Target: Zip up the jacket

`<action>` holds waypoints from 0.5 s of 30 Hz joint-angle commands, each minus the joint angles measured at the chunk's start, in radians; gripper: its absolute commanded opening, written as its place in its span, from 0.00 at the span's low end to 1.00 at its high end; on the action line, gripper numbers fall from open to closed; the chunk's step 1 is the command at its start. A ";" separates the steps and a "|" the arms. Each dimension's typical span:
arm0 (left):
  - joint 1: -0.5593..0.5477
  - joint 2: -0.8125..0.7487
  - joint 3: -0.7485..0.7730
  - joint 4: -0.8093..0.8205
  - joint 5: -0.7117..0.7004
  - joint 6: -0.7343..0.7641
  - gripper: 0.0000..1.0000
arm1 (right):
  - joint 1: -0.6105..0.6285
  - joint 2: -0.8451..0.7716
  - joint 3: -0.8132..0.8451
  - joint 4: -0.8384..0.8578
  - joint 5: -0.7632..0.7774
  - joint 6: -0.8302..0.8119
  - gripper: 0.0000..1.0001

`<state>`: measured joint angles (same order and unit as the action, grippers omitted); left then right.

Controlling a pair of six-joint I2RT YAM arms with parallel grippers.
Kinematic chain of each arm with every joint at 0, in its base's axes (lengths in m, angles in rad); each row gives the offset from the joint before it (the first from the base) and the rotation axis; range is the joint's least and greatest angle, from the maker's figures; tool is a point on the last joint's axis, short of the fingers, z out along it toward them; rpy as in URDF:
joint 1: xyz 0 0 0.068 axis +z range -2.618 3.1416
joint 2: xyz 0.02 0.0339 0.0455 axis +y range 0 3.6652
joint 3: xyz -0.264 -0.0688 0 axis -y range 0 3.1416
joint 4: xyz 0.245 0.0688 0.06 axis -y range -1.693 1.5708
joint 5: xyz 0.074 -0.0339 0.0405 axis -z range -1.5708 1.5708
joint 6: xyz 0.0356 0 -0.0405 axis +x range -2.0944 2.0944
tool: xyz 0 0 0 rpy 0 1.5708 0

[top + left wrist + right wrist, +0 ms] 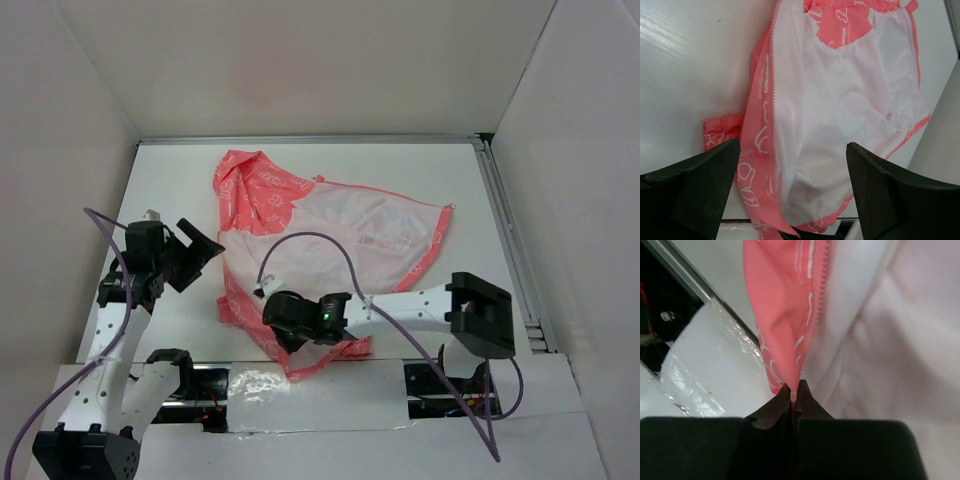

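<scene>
Right pincer (794,391) pinching jacket (340,235) by zipper edge at near hem, left pincer (197,252) agape, beside jacket

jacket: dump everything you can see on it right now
The jacket is thin coral-pink fabric with white print and a whitish lining. It lies unzipped and spread open on the table, lining up, what looks like the hood toward the far left, near hem crumpled. A pink zipper track runs along one front edge. The right end effector is shut on the bottom end of that edge. The left end effector stands open at the jacket's left side, gripping nothing.
</scene>
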<state>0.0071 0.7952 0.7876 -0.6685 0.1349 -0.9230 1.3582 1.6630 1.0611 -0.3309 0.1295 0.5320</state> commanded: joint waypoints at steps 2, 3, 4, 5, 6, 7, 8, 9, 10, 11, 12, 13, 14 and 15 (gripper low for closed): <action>-0.029 0.002 0.002 0.020 0.000 -0.010 0.99 | -0.028 -0.279 -0.041 0.020 0.171 0.069 0.00; -0.029 0.009 0.001 0.023 0.003 -0.005 0.99 | -0.043 -0.313 -0.064 0.013 0.179 0.094 0.00; -0.029 0.022 0.002 0.030 0.008 -0.002 0.99 | -0.065 -0.345 -0.076 0.001 0.174 0.103 0.00; -0.030 0.028 -0.002 0.033 0.009 0.001 0.99 | -0.123 -0.403 -0.088 -0.003 0.150 0.115 0.00; -0.033 0.038 -0.004 0.037 0.011 0.001 0.99 | -0.157 -0.428 -0.123 -0.020 0.151 0.158 0.00; -0.033 0.051 -0.005 0.038 0.012 0.000 0.99 | -0.195 -0.452 -0.144 -0.031 0.144 0.178 0.00; -0.032 0.058 -0.005 0.044 0.012 0.001 0.99 | -0.279 -0.498 -0.163 -0.048 0.127 0.206 0.00; -0.035 0.070 -0.005 0.052 0.018 0.007 0.99 | -0.324 -0.518 -0.211 -0.081 0.127 0.270 0.00; -0.035 0.076 -0.005 0.058 0.022 0.010 0.99 | -0.365 -0.541 -0.239 -0.106 0.127 0.299 0.01; -0.038 0.082 -0.004 0.069 0.029 0.012 0.99 | -0.445 -0.589 -0.292 -0.131 0.163 0.366 0.04; -0.042 0.088 -0.002 0.078 0.035 0.016 0.99 | -0.482 -0.609 -0.317 -0.181 0.182 0.388 0.08; -0.047 0.101 -0.004 0.087 0.041 0.021 0.99 | -0.523 -0.626 -0.341 -0.204 0.189 0.401 0.12; -0.050 0.108 -0.002 0.095 0.048 0.024 0.99 | -0.562 -0.644 -0.374 -0.232 0.203 0.419 0.21; -0.061 0.124 -0.001 0.108 0.049 0.024 0.99 | -0.632 -0.648 -0.389 -0.278 0.216 0.454 0.29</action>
<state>-0.0349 0.8974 0.7830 -0.6273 0.1513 -0.9173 0.8265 1.0496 0.7265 -0.4377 0.2825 0.8513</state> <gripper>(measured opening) 0.993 0.226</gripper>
